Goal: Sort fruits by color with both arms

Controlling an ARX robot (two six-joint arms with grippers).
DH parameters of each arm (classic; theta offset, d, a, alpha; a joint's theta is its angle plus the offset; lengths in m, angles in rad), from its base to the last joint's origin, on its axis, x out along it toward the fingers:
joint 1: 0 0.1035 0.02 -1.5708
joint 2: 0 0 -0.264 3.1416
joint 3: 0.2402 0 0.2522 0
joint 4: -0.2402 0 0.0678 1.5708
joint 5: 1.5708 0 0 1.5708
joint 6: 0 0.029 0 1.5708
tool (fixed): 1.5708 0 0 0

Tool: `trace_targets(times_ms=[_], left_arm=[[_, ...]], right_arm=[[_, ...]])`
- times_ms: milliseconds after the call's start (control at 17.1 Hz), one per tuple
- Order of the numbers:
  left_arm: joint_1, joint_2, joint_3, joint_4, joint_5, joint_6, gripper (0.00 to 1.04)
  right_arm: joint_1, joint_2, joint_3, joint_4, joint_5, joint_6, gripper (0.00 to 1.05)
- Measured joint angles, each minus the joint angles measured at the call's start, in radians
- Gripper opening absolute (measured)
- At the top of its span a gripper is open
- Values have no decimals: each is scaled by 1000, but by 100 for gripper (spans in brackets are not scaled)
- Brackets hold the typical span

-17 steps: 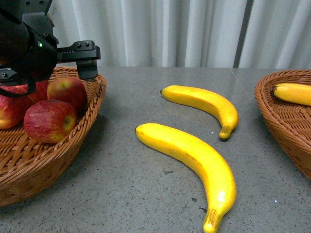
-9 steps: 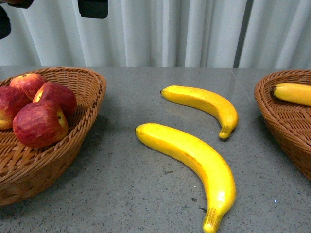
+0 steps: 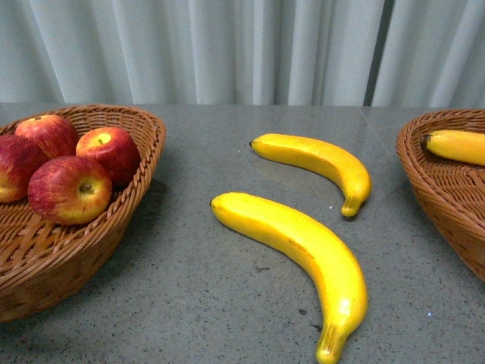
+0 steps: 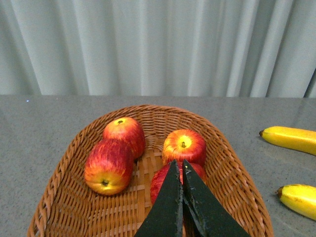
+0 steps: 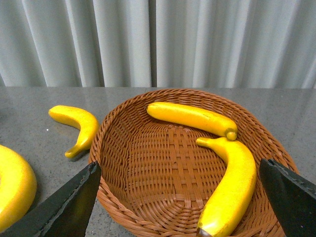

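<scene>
Several red apples [image 3: 70,189] lie in the left wicker basket [image 3: 144,163]. Two yellow bananas lie on the table, one further back [image 3: 314,155] and one nearer [image 3: 303,246]. Neither arm shows in the front view. In the left wrist view my left gripper [image 4: 181,165] is shut and empty, above an apple [image 4: 165,180] in the basket [image 4: 232,168], with other apples [image 4: 109,165] around it. In the right wrist view my right gripper [image 5: 178,165] is open and empty above the right basket [image 5: 113,148], which holds two bananas [image 5: 232,187].
The right basket [image 3: 447,178] sits at the front view's right edge with a banana [image 3: 458,145] showing in it. Grey-white curtains hang behind the grey table [image 3: 189,303]. The table bananas also show in the left wrist view [image 4: 291,139] and the right wrist view [image 5: 76,123].
My left arm, low over the apple basket a second ago, has risen out of the front view. The apples have shifted a little in the basket. The bananas have not moved.
</scene>
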Motion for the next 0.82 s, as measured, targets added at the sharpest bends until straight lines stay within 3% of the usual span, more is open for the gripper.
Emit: trace_targets(times_ms=[351, 468, 818], left_arm=[[89, -182, -100, -84, 98, 2, 2], [177, -243, -123, -122, 153, 0, 2], [168, -388, -175, -201, 170, 0, 2]], right_arm=[[0, 0, 0, 0, 0, 0, 98], [0, 0, 0, 0, 0, 0, 98], [0, 0, 0, 0, 0, 0, 98]])
